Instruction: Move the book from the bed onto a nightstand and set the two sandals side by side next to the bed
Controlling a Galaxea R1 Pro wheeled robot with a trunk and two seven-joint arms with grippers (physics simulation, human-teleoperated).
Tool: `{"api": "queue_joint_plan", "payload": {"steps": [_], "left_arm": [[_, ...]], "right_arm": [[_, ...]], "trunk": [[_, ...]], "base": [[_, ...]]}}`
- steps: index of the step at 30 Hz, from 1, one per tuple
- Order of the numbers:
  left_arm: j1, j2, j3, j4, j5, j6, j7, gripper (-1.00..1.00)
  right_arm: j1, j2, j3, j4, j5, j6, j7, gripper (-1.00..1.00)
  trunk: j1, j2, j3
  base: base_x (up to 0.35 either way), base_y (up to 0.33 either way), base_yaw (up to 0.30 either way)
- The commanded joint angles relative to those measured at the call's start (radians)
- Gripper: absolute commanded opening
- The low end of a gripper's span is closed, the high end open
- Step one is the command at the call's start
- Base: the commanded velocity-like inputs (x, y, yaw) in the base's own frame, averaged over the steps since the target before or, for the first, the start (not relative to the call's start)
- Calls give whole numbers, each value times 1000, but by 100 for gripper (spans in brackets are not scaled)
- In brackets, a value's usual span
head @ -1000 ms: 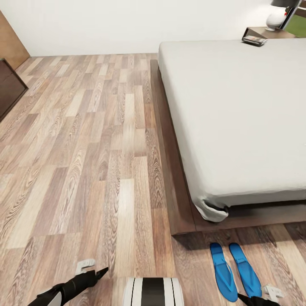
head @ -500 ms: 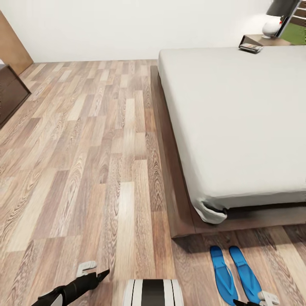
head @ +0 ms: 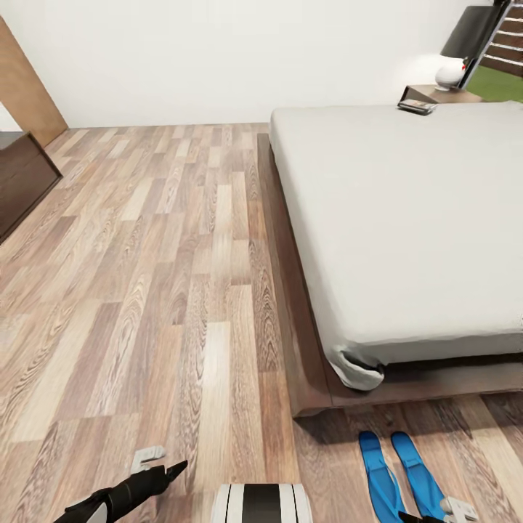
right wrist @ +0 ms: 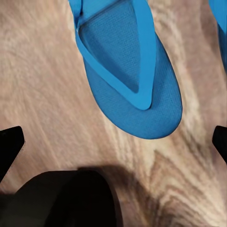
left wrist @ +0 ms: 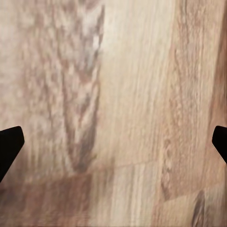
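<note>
I see the bed (head: 407, 218) as my landmark: white mattress on a dark frame, its long axis running across my view from left to right. The two sandals (head: 401, 476) lie on the wood floor (head: 145, 290) just off the bed's near corner, side by side and close together, their long axes parallel to the bed's left edge. Which ends are the toes I cannot tell from the head view. In the right wrist view one sandal (right wrist: 127, 71) lies flat, strap up, its rounded end toward the camera. The book (head: 416, 107) sits flat at the bed's far edge, just beside the nightstand (head: 436, 93), which carries a lamp (head: 454, 65).

My right gripper (right wrist: 113, 142) hangs over the floor near the sandals, fingers spread wide, holding nothing. My left gripper (left wrist: 113, 142) hangs over bare floor well apart from the bed, fingers also wide apart and empty.
</note>
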Motion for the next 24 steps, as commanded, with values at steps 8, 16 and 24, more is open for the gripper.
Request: {"api": "queue_joint_plan", "payload": {"steps": [8, 16, 24], "left_arm": [[0, 0, 1, 1, 3, 2, -4, 100], [0, 0, 1, 0, 3, 2, -4, 100], [0, -1, 1, 1, 3, 2, -4, 100]], "right_arm": [[0, 0, -9, -1, 10, 2, 4, 100], [0, 1, -9, -1, 10, 2, 4, 100], [0, 1, -9, -1, 10, 2, 4, 100]], "trunk": [[-4, 2, 30], [-7, 4, 61], [-11, 5, 92]], "base": [[0, 0, 0], [0, 0, 0], [0, 0, 0]]}}
